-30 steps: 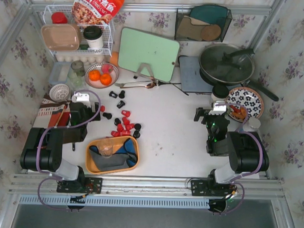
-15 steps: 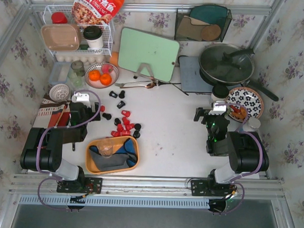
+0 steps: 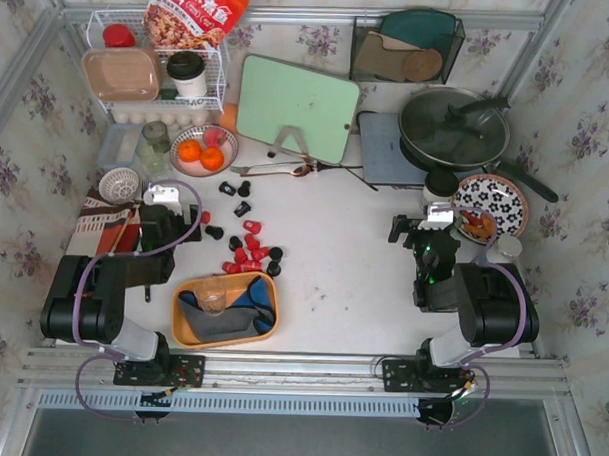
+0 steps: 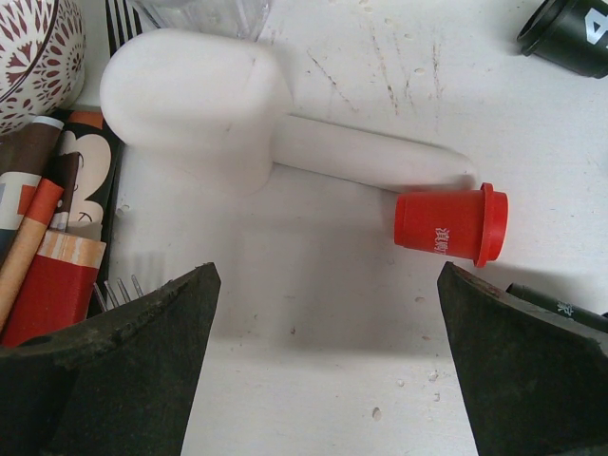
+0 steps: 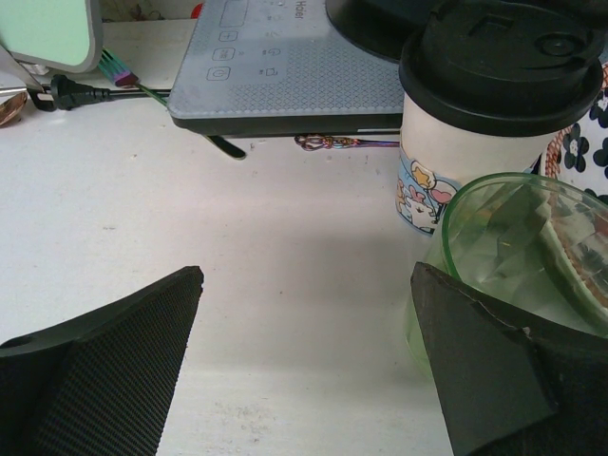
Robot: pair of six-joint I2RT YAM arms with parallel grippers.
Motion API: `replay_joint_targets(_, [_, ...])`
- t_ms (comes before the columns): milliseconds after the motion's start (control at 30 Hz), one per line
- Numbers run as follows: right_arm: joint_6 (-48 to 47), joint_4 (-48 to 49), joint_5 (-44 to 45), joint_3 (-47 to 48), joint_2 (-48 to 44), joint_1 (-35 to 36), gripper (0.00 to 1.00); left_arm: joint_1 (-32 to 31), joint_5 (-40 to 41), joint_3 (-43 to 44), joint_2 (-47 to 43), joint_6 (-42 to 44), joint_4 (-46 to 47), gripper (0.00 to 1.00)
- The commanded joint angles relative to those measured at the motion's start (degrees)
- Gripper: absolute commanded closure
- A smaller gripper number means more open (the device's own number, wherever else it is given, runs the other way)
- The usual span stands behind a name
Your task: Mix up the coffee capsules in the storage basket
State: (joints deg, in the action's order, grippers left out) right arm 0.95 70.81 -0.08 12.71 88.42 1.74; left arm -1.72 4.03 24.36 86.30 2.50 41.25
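Observation:
The storage basket (image 3: 178, 314) is an orange tray at the near left; it holds grey and blue items and a clear cup, and no capsules show in it. Red and black coffee capsules (image 3: 250, 254) lie loose on the white table just beyond it. My left gripper (image 3: 167, 208) is open and empty, left of the capsules. In the left wrist view (image 4: 326, 277) one red capsule (image 4: 451, 225) lies on its side ahead and to the right. My right gripper (image 3: 425, 228) is open and empty at the right, over bare table in its wrist view (image 5: 306, 275).
A white scoop (image 4: 199, 100) and a patterned bowl (image 4: 33, 47) lie ahead of the left gripper. A black-lidded paper cup (image 5: 484, 123), a green glass container (image 5: 518, 252) and a cooktop (image 5: 304, 66) stand by the right gripper. Oranges in a bowl (image 3: 200, 154), a green board (image 3: 294, 106) and a pan (image 3: 453, 128) stand behind.

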Motion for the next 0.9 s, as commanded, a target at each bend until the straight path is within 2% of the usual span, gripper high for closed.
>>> replay_joint_targets(0, [-0.1,2.7,1.1,0.1,-0.1,-0.1,0.0,0.0,-0.4,0.0,-0.4,0.2,1.6,0.0])
replay_joint_targets(167, [-0.1,2.9,1.2,-0.1,-0.2,-0.1,0.0,-0.4,0.9,0.7,-4.0,0.0,-1.9,0.0])
replay_joint_targets(433, [-0.3,2.7,1.1,0.0,-0.2,-0.1,0.0,-1.0,3.6,-1.7,-20.9,-0.6,-9.5,0.0])
replay_joint_targets(633, [-0.4,2.6,1.0,0.0,-0.2,0.0,0.0,-1.1,2.3,2.5,-32.5,-0.6,-21.8,0.0])
replay_joint_targets(767, [-0.6,2.6,1.1,0.0,-0.3,0.1,0.0,-1.1,2.5,7.0,-36.7,-4.5,-31.1,0.0])
replay_joint_targets(867, [-2.0,-2.0,1.3,1.8,-2.6,1.2,0.0,-1.1,2.8,10.6,-38.7,-6.8,-38.3,0.0])
